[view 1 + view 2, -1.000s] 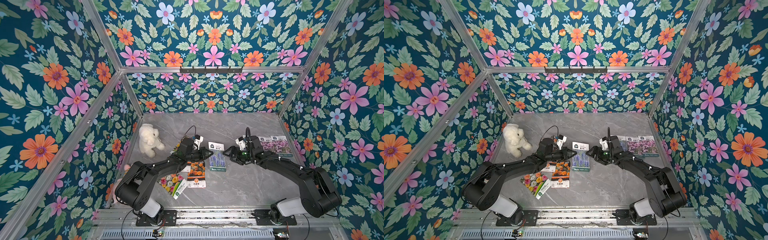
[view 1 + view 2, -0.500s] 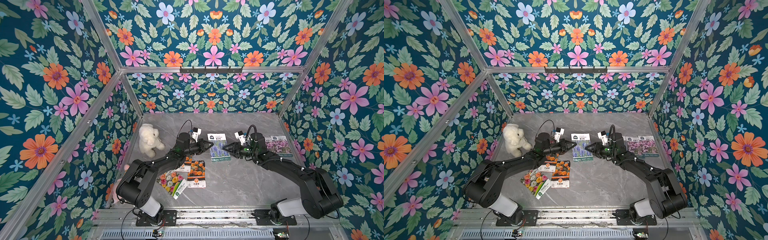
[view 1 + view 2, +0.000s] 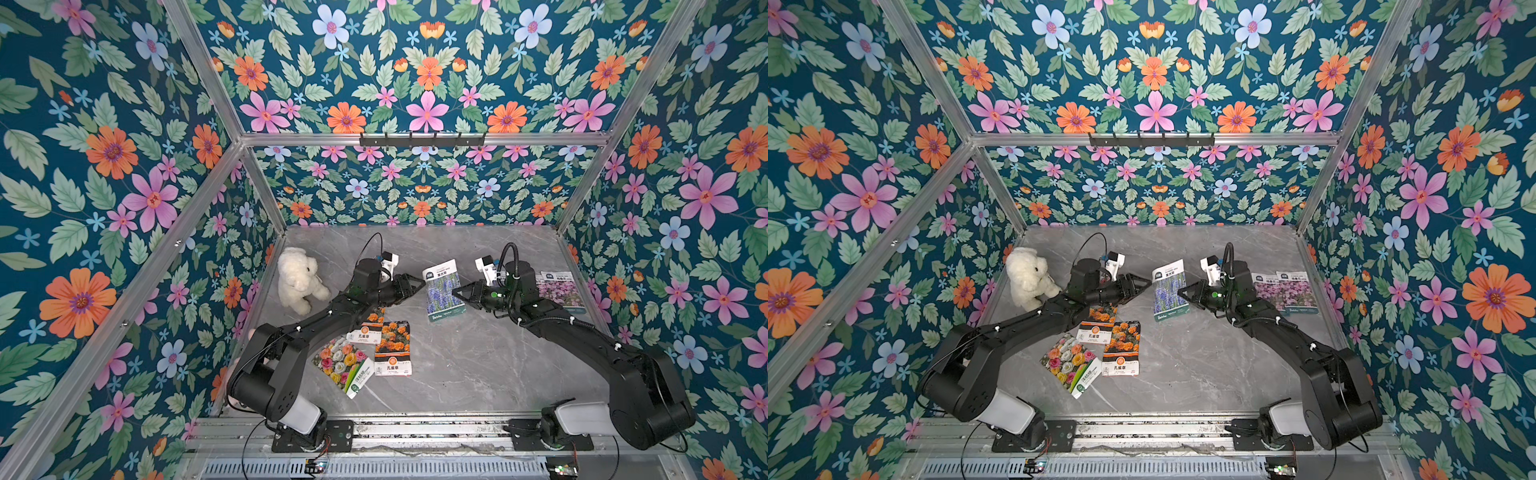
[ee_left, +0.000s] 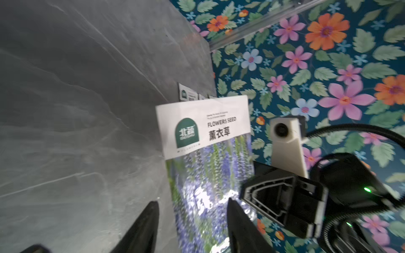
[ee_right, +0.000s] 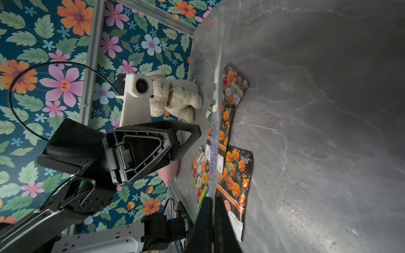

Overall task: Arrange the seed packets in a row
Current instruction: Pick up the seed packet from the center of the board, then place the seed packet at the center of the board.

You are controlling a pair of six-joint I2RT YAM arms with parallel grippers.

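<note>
Lavender seed packet [image 3: 444,291] is up off the grey worktop [image 3: 457,374], mid-back of the cell, between the two arms. It is tilted, with the white header end toward the back wall and the purple-blue flower face toward the top cameras. The right gripper [image 3: 457,292] is clamped on the packet's right long edge; the right wrist view shows the packet edge-on, pinched between the closed fingers. The left gripper [image 4: 192,201] is at the opposite long edge with jaws apart. In the left wrist view one finger overlaps the packet face and the other sits off beside it, over bare worktop, so there is no grip.

Marigold packets [image 3: 392,347]: two, flat on the worktop, front-left of the held packet and overlapping at a corner. The one further back is partly under the left arm. A multicolour-bloom packet [image 3: 341,365] lies flat and angled, touching the front marigold packet's left side, near the left arm's base.

Pink-purple packets [image 3: 1300,293]: two side by side, flat by the right wall. They are partly hidden behind the right arm in a top view.

A white plush toy [image 3: 299,280] sits by the left wall, well apart from the held packet.
</note>
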